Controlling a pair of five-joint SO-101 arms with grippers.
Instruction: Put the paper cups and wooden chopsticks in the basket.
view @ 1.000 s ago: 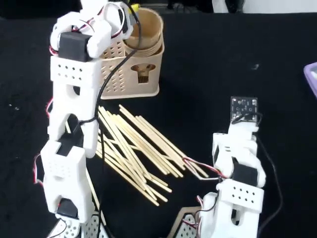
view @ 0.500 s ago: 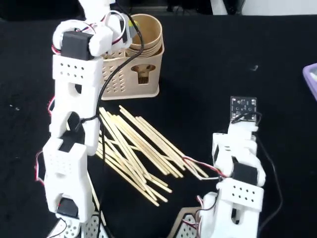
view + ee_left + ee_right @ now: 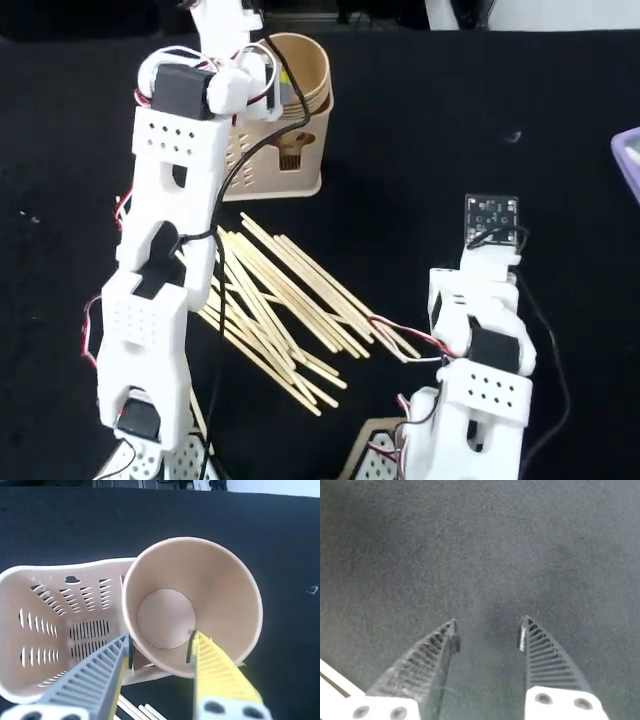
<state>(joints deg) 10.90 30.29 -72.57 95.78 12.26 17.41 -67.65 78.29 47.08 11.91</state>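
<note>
High view: basket [image 3: 285, 150] stands upright at approx 11 o'clock on the black tabletop [image 3: 450, 120]. Nested cups [image 3: 305, 55] sit in its 3 o'clock end, mouths up, rims well above the basket wall. L arm [image 3: 165, 250] rises from 7 o'clock and stretches up to the basket, w/ its wrist over the basket's 9 o'clock part, just beside the cups. L jaws are moderately apart and clamp nothing. In the L wrist view the grey one hangs at the top cup's outer wall, btwn cup and basket interior. The yellow one lies over the cup's near rim, so the pair straddles that bit of wall; can't tell if either touches it. Chopsticks [image 3: 290, 290] lie loose on the tabletop near centre, at 6 o'clock of the basket and apart from it. Most run 11-to-5, some cross, and the L arm hides the pile's 9 o'clock edge. R arm [image 3: 480, 340] sits folded low at 5 o'clock, well apart from the basket; the pile's 4 o'clock tips end just beside it. R jaws are moderately apart, holding nothing, over bare tabletop. A purple thing [image 3: 630, 160] shows at the 3 o'clock edge.
</note>
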